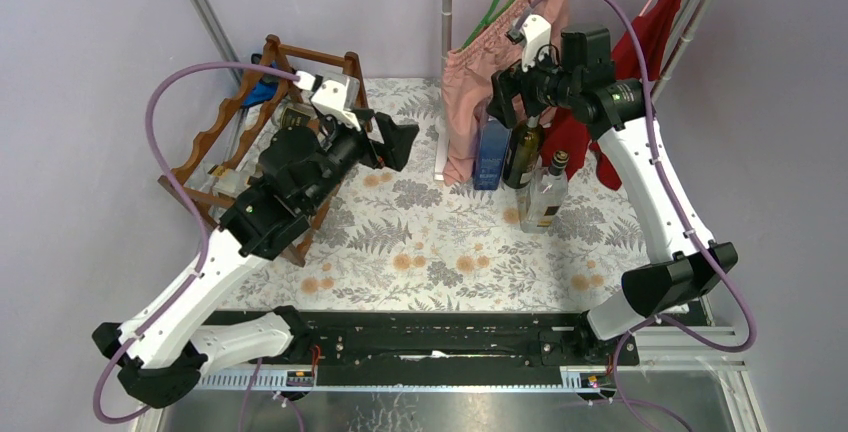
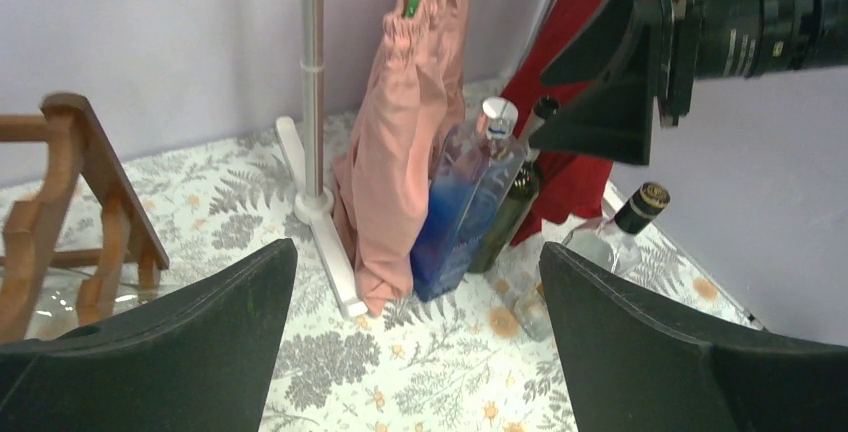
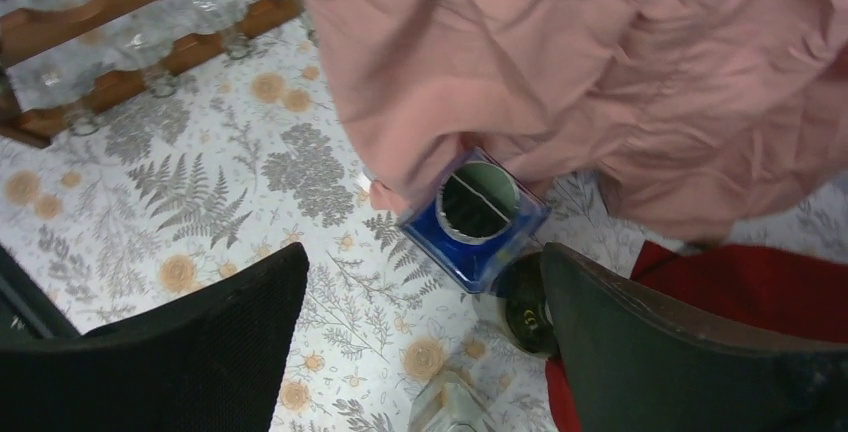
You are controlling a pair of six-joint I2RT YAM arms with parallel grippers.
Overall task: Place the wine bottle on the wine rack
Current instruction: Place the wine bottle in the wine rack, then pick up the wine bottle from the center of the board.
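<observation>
Two grippers hang over the fern-patterned tabletop [image 1: 440,242], both with their fingers spread wide and nothing between them.

The right gripper [image 3: 422,260] points down at a huddle of bottles. Almost straight under its open gap stands a square blue bottle [image 3: 475,214], seen from the top. The wine bottle [image 3: 525,314], dark green glass, stands upright below the finger on the right of the wrist view. Its top is partly hidden behind that finger's inner edge. It is right beside the blue bottle, though I cannot tell whether the two touch. A clear bottle [image 1: 545,197] with a black cap stands just beside the wine bottle, on the side nearer this arm's base. Beyond the gripper a pink garment [image 3: 600,82] hangs down against the blue bottle. A red cloth [image 3: 750,282] shows past the same right-hand finger.

The left gripper [image 2: 418,252] is held off the tabletop and aimed across at those bottles, which stand well ahead of it. A white stand with a metal pole [image 2: 313,82] rises ahead of it too, just left of the pink garment. The wine rack [image 2: 112,187], reddish-brown wood with scalloped rails, stands to this gripper's left and behind it, well apart from the wine bottle. Some clear glass shows among its rails, but I cannot make out what it is.
</observation>
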